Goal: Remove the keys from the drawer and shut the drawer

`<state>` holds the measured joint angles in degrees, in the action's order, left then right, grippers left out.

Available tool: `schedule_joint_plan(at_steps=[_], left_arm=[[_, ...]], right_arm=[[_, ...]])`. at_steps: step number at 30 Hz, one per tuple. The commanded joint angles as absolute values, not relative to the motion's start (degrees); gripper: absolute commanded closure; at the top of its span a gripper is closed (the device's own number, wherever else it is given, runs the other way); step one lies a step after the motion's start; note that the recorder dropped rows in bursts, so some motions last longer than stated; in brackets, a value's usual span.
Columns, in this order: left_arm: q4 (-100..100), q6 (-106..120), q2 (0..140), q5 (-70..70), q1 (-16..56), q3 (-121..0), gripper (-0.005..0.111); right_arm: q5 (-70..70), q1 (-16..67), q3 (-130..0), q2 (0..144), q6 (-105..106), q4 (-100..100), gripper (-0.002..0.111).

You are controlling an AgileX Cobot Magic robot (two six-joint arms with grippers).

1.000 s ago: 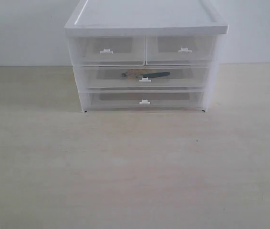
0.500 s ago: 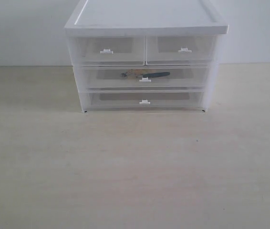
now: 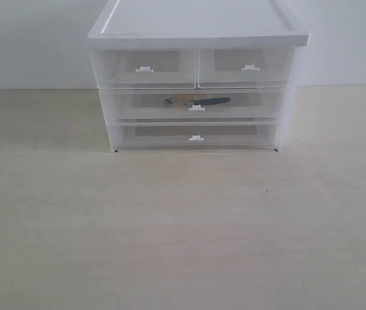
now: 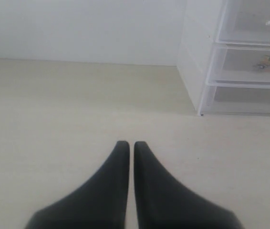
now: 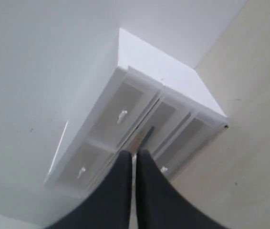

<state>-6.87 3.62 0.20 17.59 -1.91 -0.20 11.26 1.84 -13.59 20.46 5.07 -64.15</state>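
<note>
Exterior view gives me the white plastic cabinet [image 3: 196, 22] head-on, and only here the whole front: two half-width drawers on top, two full-width ones below. The translucent white middle drawer [image 3: 144, 106] sits pushed in. The gold-coloured keys [image 3: 193, 101] on their dark strap lie inside it, just behind the small white tab handle [image 3: 196, 108]. Only my wrist views show the arms. The left gripper [image 4: 130, 145], with black tapered fingers pressed together and empty, hangs over the pale wood-grain table [image 3: 183, 226], well apart from the cabinet. The right gripper [image 5: 136, 153] is likewise clenched on nothing, facing the drawers. Plain white wall [image 3: 28, 39] behind.
</note>
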Motion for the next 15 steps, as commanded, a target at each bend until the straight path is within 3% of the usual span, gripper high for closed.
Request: schedule_joint_plan(at_steps=[1, 7, 15], left_arm=[[-6.56, 3.88, 0.00, 17.24, -2.07, 0.00, 0.103], [-6.56, 3.88, 0.00, 17.24, -2.07, 0.00, 0.103], [-6.56, 3.88, 0.00, 17.24, -2.07, 0.00, 0.103]], right_arm=[[16.11, 1.86, -18.38, 22.63, 24.80, -77.06, 0.109], [12.21, 1.86, -24.58, 31.16, 35.19, -93.00, 0.109], [29.09, 1.86, -32.11, 55.04, 49.62, -99.95, 0.109]])
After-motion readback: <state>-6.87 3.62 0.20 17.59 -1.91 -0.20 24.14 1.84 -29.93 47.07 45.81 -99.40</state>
